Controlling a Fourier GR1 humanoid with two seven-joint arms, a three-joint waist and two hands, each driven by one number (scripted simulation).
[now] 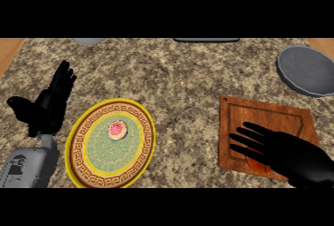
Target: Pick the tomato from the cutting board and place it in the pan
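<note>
While our right hand [297, 161] hangs low over the cutting board [274, 117], its fingers are spread and straight, pointing away from the board's near edge toward its far left corner, and they pinch nothing that we can see. Under the palm, on the near part of the board, a small patch of orange-red shows: we take this for the tomato [256, 166], mostly hidden by the hand, so we cannot tell whether the palm touches it or only covers it. By our judgement the pick is not yet made; the hand is placed over the tomato but has not curled round it. The pan [306, 70], grey and round, sits on the tabletop [176, 75] beyond the board's far right corner, a little apart from it, and nothing lies in the part we see. So all the work is left to us: to close on the tomato, lift it off the board, carry it past the board's far edge and let it go inside the pan. Well to the left of the board lies a patterned plate [111, 145] with a small pink round thing [117, 129] on it, which the task does not concern. Beyond that plate, farther still from the board, our left hand [49, 103] rests open, fingers up.
</note>
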